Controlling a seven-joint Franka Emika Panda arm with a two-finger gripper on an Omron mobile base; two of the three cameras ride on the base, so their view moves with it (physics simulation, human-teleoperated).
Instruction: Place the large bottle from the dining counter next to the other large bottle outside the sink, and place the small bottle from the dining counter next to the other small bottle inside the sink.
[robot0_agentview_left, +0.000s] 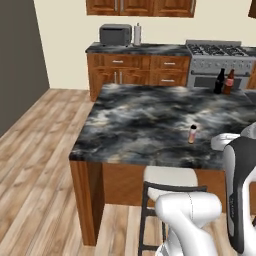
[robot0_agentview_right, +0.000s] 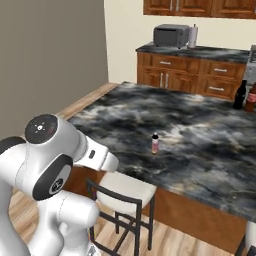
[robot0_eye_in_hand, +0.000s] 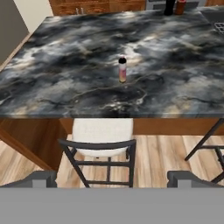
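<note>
Marbled black-and-white stone tops the dining counter (robot0_eye_in_hand: 52, 83), which lies ahead of the gripper (robot0_eye_in_hand: 112, 179) and beyond a white-seated stool (robot0_eye_in_hand: 101, 136) directly below it. The jaws stand wide apart, holding nothing. Straight ahead, near the counter's front edge, the tiny pinkish-orange bottle with a dark cap (robot0_eye_in_hand: 122, 70) stands upright. Far beyond, at the back edge, the tall black glass bottle (robot0_eye_in_hand: 169, 7) is just beside the brown red-labelled bottle (robot0_eye_in_hand: 180, 6). The large bottle looks placed; fetching the small one seems to be the step in hand. The next move calls for reaching forward over the stool to straddle it.
</note>
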